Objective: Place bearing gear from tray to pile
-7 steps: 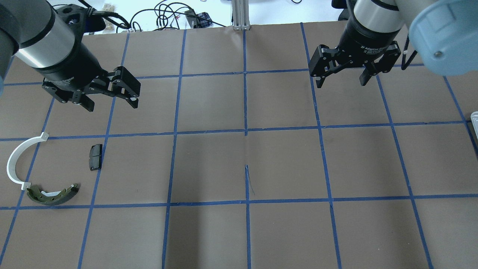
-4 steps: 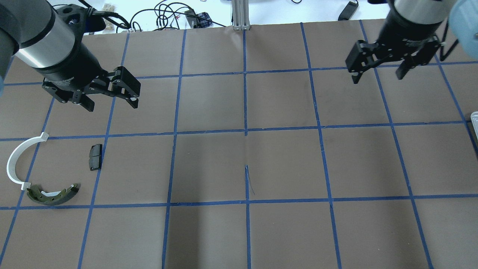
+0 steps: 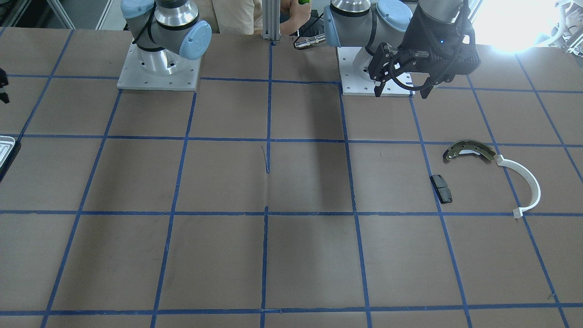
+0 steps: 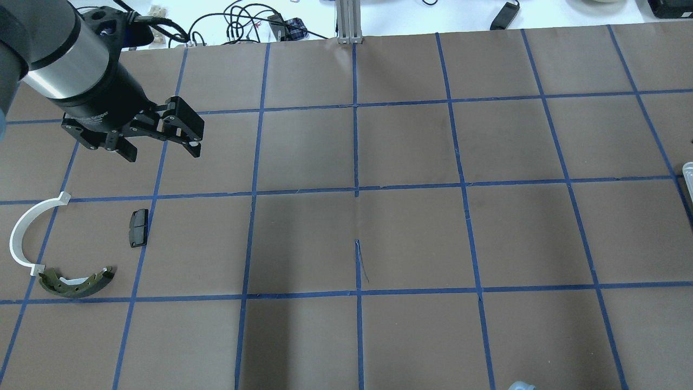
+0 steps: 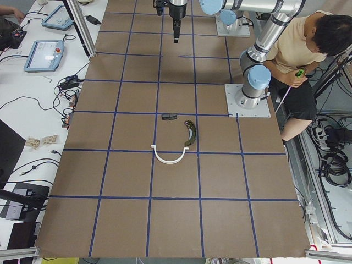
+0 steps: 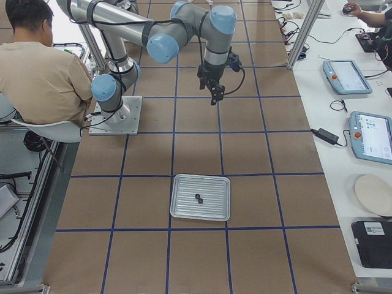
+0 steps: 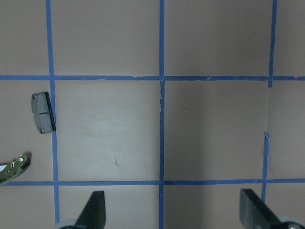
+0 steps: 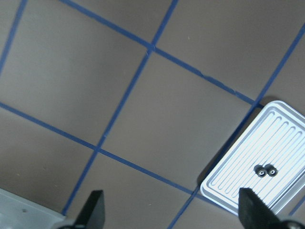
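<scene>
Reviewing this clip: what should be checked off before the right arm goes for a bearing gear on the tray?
1. The tray holds two bearing gears: ok.
2. The right pincer is open and empty: ok.
3. It is over the gears: not ok, the tray lies off to one side.
4. The left pincer is open, far from the tray: ok.
5. Bare table beside the pile: ok.

Two bearing gears (image 8: pixel 260 170) lie side by side in the tray (image 8: pixel 267 138).
</scene>
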